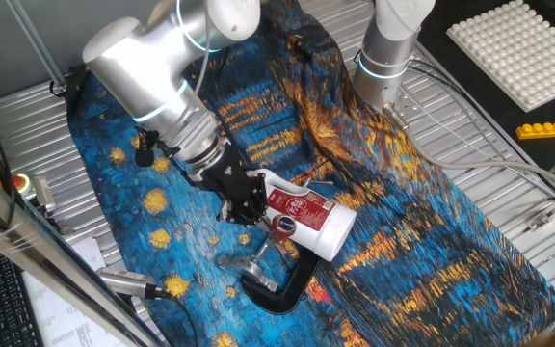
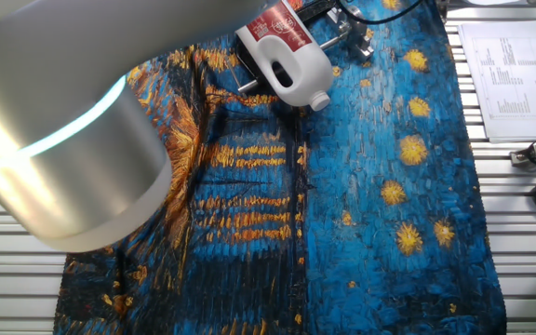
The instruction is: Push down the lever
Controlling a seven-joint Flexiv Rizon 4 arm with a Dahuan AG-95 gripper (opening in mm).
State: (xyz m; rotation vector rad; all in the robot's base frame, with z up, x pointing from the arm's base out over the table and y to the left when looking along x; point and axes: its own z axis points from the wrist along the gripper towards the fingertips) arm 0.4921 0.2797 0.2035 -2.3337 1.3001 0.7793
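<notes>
1. Approach step, by judgement: black two-finger gripper (image 1: 249,207) low beside white plastic bottle with red label (image 1: 306,218).
2. Fingers' opening impossible to tell; nothing visibly held.
3. Thin silver lever with dark-red end piece (image 1: 276,234) just below, on black C-shaped clamp (image 1: 282,287), blue-and-gold painted-cloth surface (image 1: 403,231).
4. Next: settle onto red end, press downward, avoiding bottle.

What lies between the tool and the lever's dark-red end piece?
Only a short gap of air; in one fixed view the tool sits beside the lever, the white bottle behind.

- In the other fixed view my arm (image 2: 63,121) blocks much of the view left of the white bottle (image 2: 287,56).
- Lever (image 1: 270,241) partly behind that bottle; gripper (image 1: 244,207) jaws unreadable.
</notes>
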